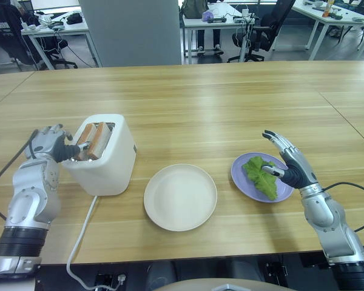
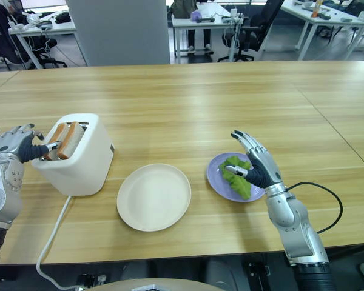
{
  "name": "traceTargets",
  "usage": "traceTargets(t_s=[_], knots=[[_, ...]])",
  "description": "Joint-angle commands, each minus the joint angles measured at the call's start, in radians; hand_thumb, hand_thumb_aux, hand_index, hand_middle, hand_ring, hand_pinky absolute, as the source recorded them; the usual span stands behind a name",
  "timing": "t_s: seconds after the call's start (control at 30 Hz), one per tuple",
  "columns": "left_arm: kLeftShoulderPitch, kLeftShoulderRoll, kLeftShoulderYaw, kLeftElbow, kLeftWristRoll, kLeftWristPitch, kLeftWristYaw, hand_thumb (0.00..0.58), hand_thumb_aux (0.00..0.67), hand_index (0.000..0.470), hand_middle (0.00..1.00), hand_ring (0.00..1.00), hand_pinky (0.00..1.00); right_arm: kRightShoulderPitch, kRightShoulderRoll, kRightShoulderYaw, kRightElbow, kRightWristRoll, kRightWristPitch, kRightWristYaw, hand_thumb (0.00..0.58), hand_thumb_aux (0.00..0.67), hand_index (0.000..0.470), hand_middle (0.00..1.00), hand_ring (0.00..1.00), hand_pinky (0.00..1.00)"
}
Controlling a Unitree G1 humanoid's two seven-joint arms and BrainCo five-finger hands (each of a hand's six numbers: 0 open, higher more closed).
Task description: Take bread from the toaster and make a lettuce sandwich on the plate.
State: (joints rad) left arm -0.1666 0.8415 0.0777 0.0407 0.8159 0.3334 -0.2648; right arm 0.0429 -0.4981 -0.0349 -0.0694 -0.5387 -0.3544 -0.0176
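A white toaster stands at the left of the table with two toasted bread slices sticking up from its slots. My left hand is beside the toaster's left end, its fingers still open and its thumb reaching over the outer slice, which still sits in its slot. An empty cream plate lies in front of me at the centre. To its right a small purple plate holds a lettuce leaf. My right hand hovers at that plate's right edge, fingers spread, thumb just over the leaf.
The toaster's white cable runs from its front down over the table's near edge. The wooden table stretches far beyond the plates. Desks and office chairs stand in the room behind.
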Motion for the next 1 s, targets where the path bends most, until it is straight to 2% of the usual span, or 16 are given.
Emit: traceTargets(t_s=[0.03,0.13,0.2,0.43,0.47,0.53,0.57,0.6,0.77,1.0], knots=[[0.003,-0.032,0.008,-0.035,-0.063,0.001,-0.012,0.580,0.670,0.460,0.52,0.52,0.52,0.007,-0.028,0.017,0.037,-0.058,0.044,0.010,0.000,0.000,0.000,0.00,0.00,0.00],[0.006,-0.048,0.014,-0.058,-0.095,0.001,-0.016,0.580,0.670,0.460,0.68,0.68,0.68,0.010,-0.044,0.034,0.048,-0.089,0.067,0.019,0.000,0.000,0.000,0.00,0.00,0.00],[0.008,-0.050,0.015,-0.063,-0.103,0.004,-0.015,0.580,0.670,0.460,0.71,0.71,0.71,0.011,-0.053,0.046,0.053,-0.111,0.082,0.024,0.000,0.000,0.000,0.00,0.00,0.00],[0.020,-0.041,0.045,-0.067,-0.126,0.008,0.016,0.580,0.670,0.460,0.72,0.72,0.72,0.014,-0.074,0.072,0.054,-0.149,0.119,0.032,0.000,0.000,0.000,0.00,0.00,0.00],[0.018,-0.040,0.055,-0.071,-0.130,0.005,0.030,0.580,0.670,0.460,0.75,0.75,0.75,0.015,-0.081,0.079,0.055,-0.167,0.128,0.033,0.000,0.000,0.000,0.00,0.00,0.00],[0.008,-0.040,0.083,-0.085,-0.137,-0.004,0.068,0.580,0.670,0.460,0.92,0.92,0.92,0.017,-0.099,0.096,0.059,-0.217,0.153,0.032,0.000,0.000,0.000,0.00,0.00,0.00],[0.002,-0.039,0.096,-0.092,-0.140,-0.008,0.087,0.580,0.670,0.460,0.92,0.92,0.92,0.018,-0.109,0.106,0.062,-0.245,0.169,0.032,0.000,0.000,0.000,0.00,0.00,0.00],[-0.002,-0.037,0.109,-0.101,-0.144,-0.012,0.104,0.580,0.670,0.460,1.00,1.00,1.00,0.017,-0.118,0.116,0.065,-0.274,0.186,0.032,0.000,0.000,0.000,0.00,0.00,0.00],[-0.041,-0.020,0.188,-0.162,-0.160,-0.050,0.190,0.580,0.670,0.460,1.00,1.00,1.00,0.008,-0.158,0.155,0.083,-0.411,0.292,0.031,0.000,0.000,0.000,0.00,0.00,0.00],[-0.105,-0.030,0.255,-0.354,-0.214,-0.128,0.225,0.580,0.670,0.460,1.00,1.00,1.00,-0.055,-0.176,0.237,0.204,-0.500,0.340,0.010,0.000,0.000,0.000,0.00,0.00,0.00]])
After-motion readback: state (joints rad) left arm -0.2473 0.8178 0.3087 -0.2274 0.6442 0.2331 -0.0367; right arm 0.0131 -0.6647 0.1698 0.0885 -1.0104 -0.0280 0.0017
